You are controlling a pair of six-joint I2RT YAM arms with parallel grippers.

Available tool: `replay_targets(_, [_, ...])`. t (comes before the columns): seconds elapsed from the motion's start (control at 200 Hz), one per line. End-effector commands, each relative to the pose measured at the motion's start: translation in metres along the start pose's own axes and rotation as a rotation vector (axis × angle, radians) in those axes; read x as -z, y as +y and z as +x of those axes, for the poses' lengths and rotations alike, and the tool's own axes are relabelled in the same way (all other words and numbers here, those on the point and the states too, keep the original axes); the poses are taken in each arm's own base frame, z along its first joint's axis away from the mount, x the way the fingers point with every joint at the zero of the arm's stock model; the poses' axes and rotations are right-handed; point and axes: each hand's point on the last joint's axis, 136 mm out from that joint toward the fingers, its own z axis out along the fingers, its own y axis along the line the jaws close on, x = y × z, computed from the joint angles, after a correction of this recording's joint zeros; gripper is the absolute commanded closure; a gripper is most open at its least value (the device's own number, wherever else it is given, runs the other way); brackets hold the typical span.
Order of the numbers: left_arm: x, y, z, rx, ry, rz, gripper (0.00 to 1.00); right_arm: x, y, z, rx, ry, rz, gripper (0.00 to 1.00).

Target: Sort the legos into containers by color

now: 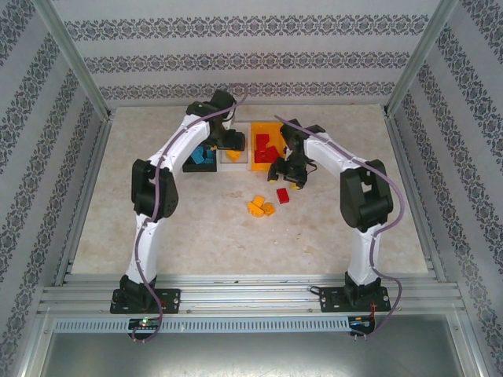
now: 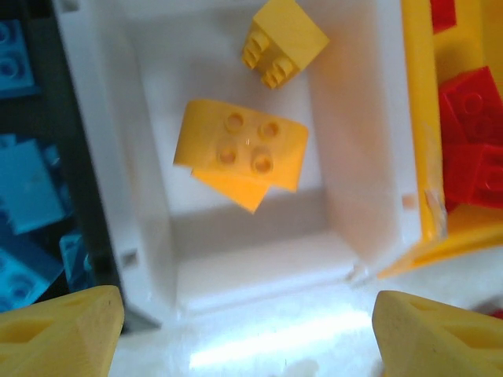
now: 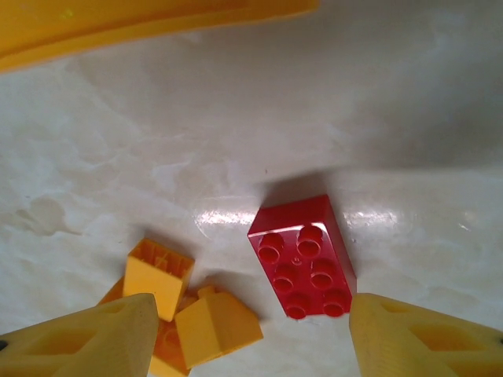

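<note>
Most lie binned; for us a red brick [image 3: 302, 255] and yellow pile [image 3: 212, 326] remain, nearer. Our left gripper [image 2: 247, 334] and right gripper [image 3: 251, 334] gape empty.

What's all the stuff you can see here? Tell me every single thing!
blue legos: several, blue, in the black container, left of the row
yellow legos: at least two, yellow, in the white container, middle
red legos: several, red, in the yellow container, right
loose red lego: one, red, on the table
loose yellow legos: about three, yellow, clustered beside the red one
left arm, right arm: two, white and black
left fingers: two, yellow, apart above the white container
right fingers: two, yellow, apart above the loose red lego
</note>
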Motion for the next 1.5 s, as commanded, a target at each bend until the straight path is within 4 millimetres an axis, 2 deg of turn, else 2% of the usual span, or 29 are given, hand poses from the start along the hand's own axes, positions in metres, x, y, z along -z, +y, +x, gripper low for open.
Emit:
replay_targets(0.0, [0.047,0.003,-0.005,0.017,-0.078,0.036,0.17,-0.003,-0.016,0.004,0.077,0.033,0.147,0.34])
replay_targets(0.105, [0.064,0.006,0.007,0.014,-0.087,0.047,0.17,-0.008,-0.027,0.002,0.077,0.05,0.238,0.35])
replay_targets(0.27, [0.086,0.018,0.035,0.004,-0.091,0.032,0.16,-0.016,-0.027,0.006,0.113,0.058,0.289,0.36])
replay_targets(0.525, [0.093,0.031,0.078,0.025,-0.061,0.032,0.16,-0.039,-0.023,0.014,0.08,0.08,0.251,0.41])
replay_targets(0.744, [0.097,0.032,0.094,0.033,-0.055,0.045,0.15,-0.053,-0.03,0.017,0.065,0.105,0.272,0.49])
replay_targets(0.884, [0.097,0.032,0.104,0.041,-0.045,0.061,0.15,-0.053,-0.03,0.018,0.05,0.096,0.263,0.58])
replay_targets(1.009, [0.094,0.028,0.118,0.04,-0.025,0.086,0.15,-0.044,-0.027,0.017,0.044,0.082,0.257,0.62])
replay_targets(1.144, [0.088,0.026,0.135,0.041,-0.004,0.098,0.15,-0.021,-0.017,0.014,0.041,0.038,0.226,0.64])
replay_targets(1.329, [0.07,0.003,0.161,0.004,0.045,0.137,0.15,0.013,0.008,0.0,0.009,-0.021,0.119,0.64])
replay_targets(1.494, [0.057,-0.019,0.172,0.022,0.083,0.213,0.13,0.039,0.04,-0.019,-0.05,-0.067,-0.029,0.64])
